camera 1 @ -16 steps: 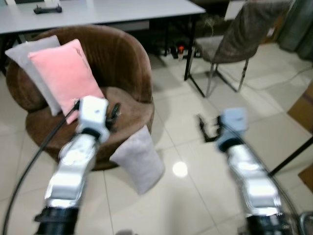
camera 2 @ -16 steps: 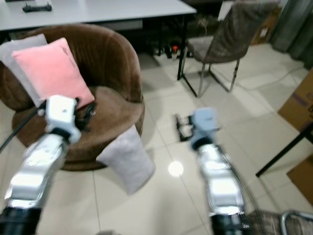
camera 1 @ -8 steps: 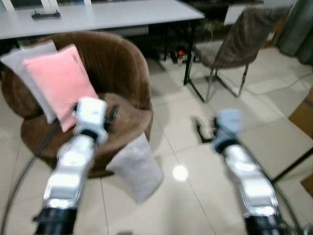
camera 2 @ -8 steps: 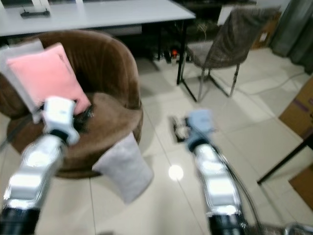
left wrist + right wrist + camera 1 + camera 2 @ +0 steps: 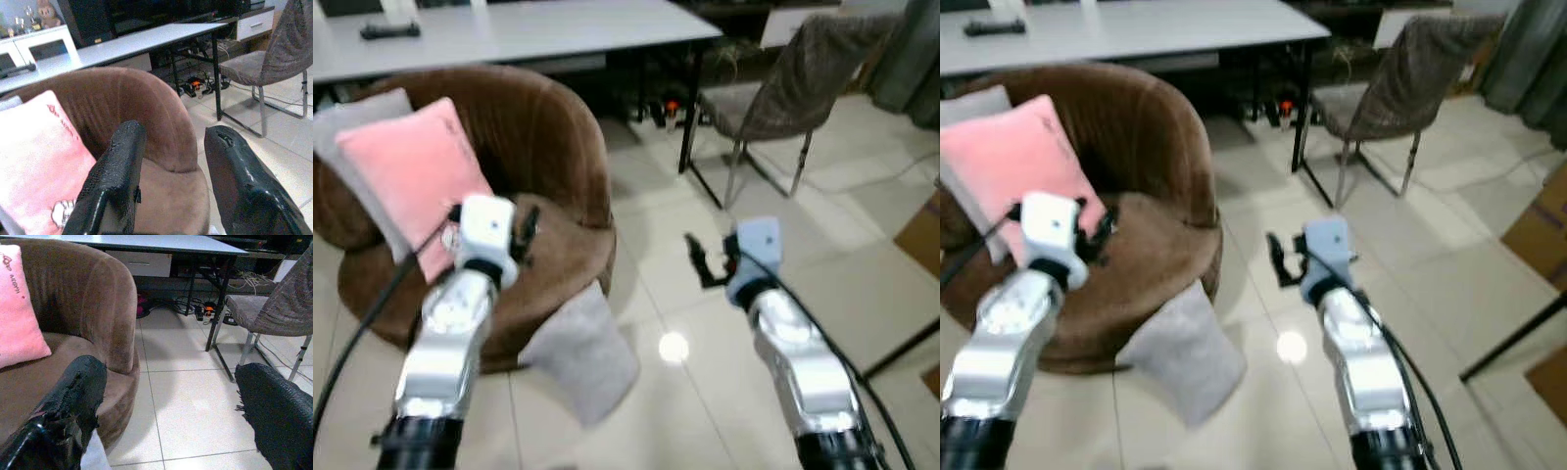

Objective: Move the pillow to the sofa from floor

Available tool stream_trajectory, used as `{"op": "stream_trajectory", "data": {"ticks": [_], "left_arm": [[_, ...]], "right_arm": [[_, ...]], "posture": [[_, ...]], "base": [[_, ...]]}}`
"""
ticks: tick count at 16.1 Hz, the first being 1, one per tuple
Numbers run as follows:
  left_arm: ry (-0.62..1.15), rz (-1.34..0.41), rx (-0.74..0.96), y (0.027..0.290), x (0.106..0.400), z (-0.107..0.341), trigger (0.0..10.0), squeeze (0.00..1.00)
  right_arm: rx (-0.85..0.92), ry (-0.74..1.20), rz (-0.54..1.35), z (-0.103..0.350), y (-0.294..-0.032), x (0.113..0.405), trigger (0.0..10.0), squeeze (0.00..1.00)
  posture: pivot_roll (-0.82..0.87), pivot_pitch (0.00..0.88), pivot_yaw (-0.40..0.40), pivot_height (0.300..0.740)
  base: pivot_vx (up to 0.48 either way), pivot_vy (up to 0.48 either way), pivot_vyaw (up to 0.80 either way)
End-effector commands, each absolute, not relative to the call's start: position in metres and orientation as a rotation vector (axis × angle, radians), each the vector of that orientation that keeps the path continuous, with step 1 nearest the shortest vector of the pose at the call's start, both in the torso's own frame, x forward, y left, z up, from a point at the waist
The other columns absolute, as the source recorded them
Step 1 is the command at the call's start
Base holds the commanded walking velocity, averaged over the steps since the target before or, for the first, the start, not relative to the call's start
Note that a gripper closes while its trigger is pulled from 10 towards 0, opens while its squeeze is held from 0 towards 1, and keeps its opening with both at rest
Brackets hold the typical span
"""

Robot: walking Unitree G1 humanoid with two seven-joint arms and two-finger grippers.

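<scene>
grey pillow (image 5: 1175,354) sits on the tiled floor (image 5: 1449,255), leaning on the brown sofa (image 5: 1151,211). pink pillow (image 5: 1009,166) is up on the seat. left end effector (image 5: 1097,232) hovers over the cushion, right end effector (image 5: 1281,262) over the tiles.

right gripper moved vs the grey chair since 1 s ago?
Yes. The right gripper has swung toward the robot's left, away from the grey chair and closer to the brown sofa.

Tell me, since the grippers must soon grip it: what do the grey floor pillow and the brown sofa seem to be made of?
The grey pillow looks like soft matte woven fabric over loose stuffing; it sags against the sofa's front. The brown sofa looks like short-pile velvet or corduroy: fine vertical ribs on the backrest and a dull sheen. Neither is certain from looks alone.
</scene>
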State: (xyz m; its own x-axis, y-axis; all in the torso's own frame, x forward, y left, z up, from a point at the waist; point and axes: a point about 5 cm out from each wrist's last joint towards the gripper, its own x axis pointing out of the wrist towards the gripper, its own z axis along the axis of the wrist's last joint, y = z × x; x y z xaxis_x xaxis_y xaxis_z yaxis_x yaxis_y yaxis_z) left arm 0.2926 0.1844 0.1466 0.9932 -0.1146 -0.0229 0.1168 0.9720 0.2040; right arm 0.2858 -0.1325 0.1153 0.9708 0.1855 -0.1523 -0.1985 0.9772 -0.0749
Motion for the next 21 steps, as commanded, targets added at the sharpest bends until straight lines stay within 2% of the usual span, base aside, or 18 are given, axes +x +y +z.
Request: {"op": "stream_trajectory", "data": {"ticks": [1, 2, 15, 18, 21], "left_arm": [[-0.004, -0.148, 0.204, 0.1750, 0.2929, 0.1492, 10.0, 0.00], [-0.004, -0.149, 0.205, 0.1749, 0.2927, 0.1490, 10.0, 0.00], [-0.003, -0.157, 0.211, 0.1744, 0.2923, 0.1498, 10.0, 0.00], [0.000, -0.147, 0.224, 0.1748, 0.2926, 0.1489, 10.0, 0.00], [0.001, -0.122, 0.242, 0.1751, 0.2937, 0.1484, 10.0, 0.00]], "right_arm": [[-0.109, 0.125, 0.167, 0.1190, -0.1420, 0.2861, 10.0, 0.00], [-0.115, 0.123, 0.180, 0.1195, -0.1408, 0.2861, 10.0, 0.00], [-0.138, 0.116, 0.199, 0.1208, -0.1358, 0.2850, 10.0, 0.00], [-0.124, 0.124, 0.169, 0.1194, -0.1399, 0.2849, 10.0, 0.00], [-0.121, 0.125, 0.167, 0.1197, -0.1399, 0.2857, 10.0, 0.00]], "posture": [[0.04, 0.000, 0.013, 0.740], [0.04, 0.000, 0.013, 0.740], [0.04, 0.000, 0.015, 0.740], [0.04, 0.000, 0.017, 0.740], [0.04, 0.000, 0.016, 0.740]], "base": [[0.364, 0.000, 0.00], [0.364, 0.000, 0.00], [0.359, 0.000, 0.80], [0.330, 0.000, 0.00], [0.000, 0.000, 0.00]]}}
